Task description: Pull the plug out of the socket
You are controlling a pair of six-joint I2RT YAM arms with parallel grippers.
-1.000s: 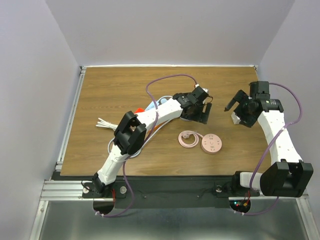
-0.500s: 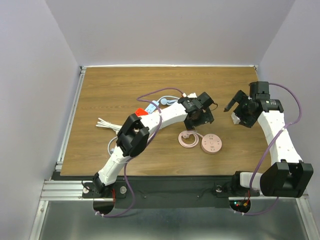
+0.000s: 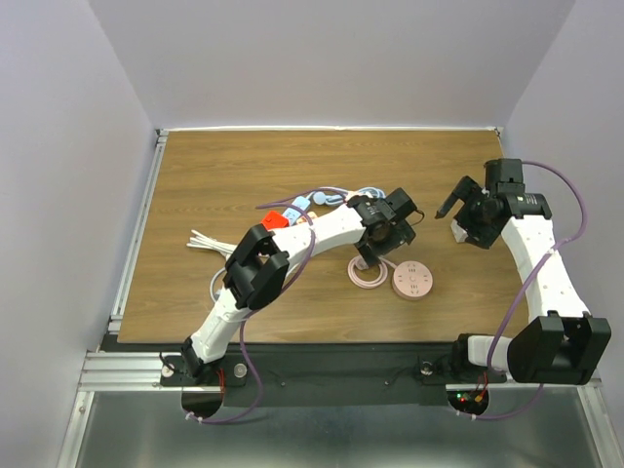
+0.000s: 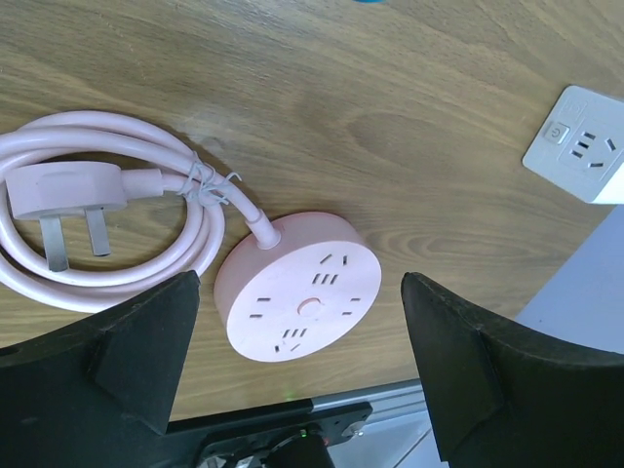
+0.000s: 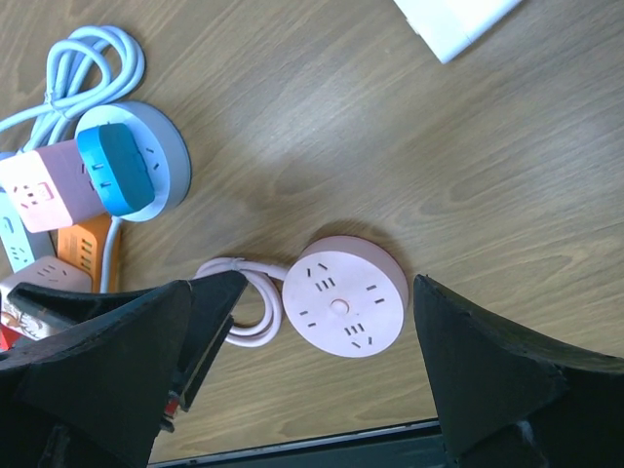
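Note:
A pink round socket [image 4: 297, 285] lies flat on the wooden table with all its holes empty. Its coiled pink cord and loose pink plug [image 4: 63, 190] lie beside it. It also shows in the top view [image 3: 413, 279] and in the right wrist view [image 5: 344, 295]. A grey-blue round socket [image 5: 161, 146] carries a blue plug block [image 5: 115, 171]. My left gripper [image 4: 302, 281] is open and empty, hovering over the pink socket and cord [image 3: 382, 242]. My right gripper [image 5: 302, 288] is open and empty, raised at the right [image 3: 463, 219].
A white cube socket [image 4: 583, 144] sits on the table under my right gripper [image 3: 458, 232]. A pink-white cube [image 5: 39, 190] and an orange strip [image 5: 93, 255] lie by the blue socket. White cables [image 3: 207, 241] lie at the left. The table's near edge [image 5: 390, 439] is close to the pink socket.
My left gripper has turned and moved slightly toward the near side, over the pink cord and socket. The right arm has barely moved.

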